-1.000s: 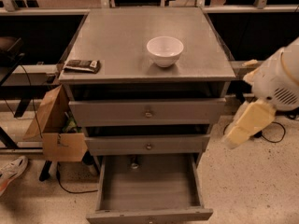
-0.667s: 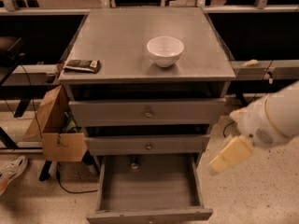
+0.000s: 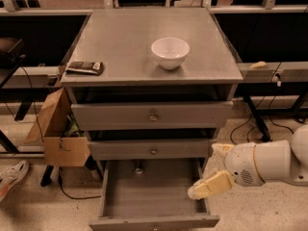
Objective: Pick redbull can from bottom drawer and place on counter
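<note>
The bottom drawer (image 3: 154, 196) of the grey cabinet is pulled open and shows a plain grey floor. A small shiny can-like thing, the redbull can (image 3: 138, 167), stands at the drawer's back, partly hidden under the middle drawer. My gripper (image 3: 204, 172), on a white arm coming in from the right, hangs over the drawer's right edge. Its cream fingers (image 3: 211, 185) are spread and hold nothing. The can is well to the left of it. The counter (image 3: 120, 37) is the cabinet's flat grey top.
A white bowl (image 3: 170, 52) stands on the counter right of centre, and a dark flat snack packet (image 3: 85, 67) lies at its front left corner. The two upper drawers are shut. A cardboard box (image 3: 57, 136) sits left of the cabinet, with benches and cables on both sides.
My arm has swung down and to the left, from beside the top drawer to the right edge of the open bottom drawer. Nothing else has moved.
</note>
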Tool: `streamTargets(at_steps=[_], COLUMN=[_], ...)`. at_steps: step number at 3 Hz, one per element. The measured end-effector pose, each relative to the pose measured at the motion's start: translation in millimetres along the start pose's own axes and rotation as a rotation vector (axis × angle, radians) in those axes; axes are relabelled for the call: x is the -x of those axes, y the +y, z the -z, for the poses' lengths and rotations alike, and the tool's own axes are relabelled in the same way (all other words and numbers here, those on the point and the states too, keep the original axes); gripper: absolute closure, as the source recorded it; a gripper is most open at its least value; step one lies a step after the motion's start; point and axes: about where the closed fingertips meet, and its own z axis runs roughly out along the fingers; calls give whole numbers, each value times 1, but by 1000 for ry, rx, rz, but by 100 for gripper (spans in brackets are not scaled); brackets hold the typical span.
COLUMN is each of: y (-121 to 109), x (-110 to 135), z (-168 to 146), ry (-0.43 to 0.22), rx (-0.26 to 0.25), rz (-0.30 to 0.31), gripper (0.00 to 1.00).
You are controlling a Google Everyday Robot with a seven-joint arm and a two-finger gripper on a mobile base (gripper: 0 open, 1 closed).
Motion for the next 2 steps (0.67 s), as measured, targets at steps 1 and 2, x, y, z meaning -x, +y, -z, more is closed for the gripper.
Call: streamTargets(at_steps=[1,2], y=[0,0], x=[0,1], z=[0,-3], ry=[0,-33], rx=[0,24], rz=[0,-18], gripper=[0,0])
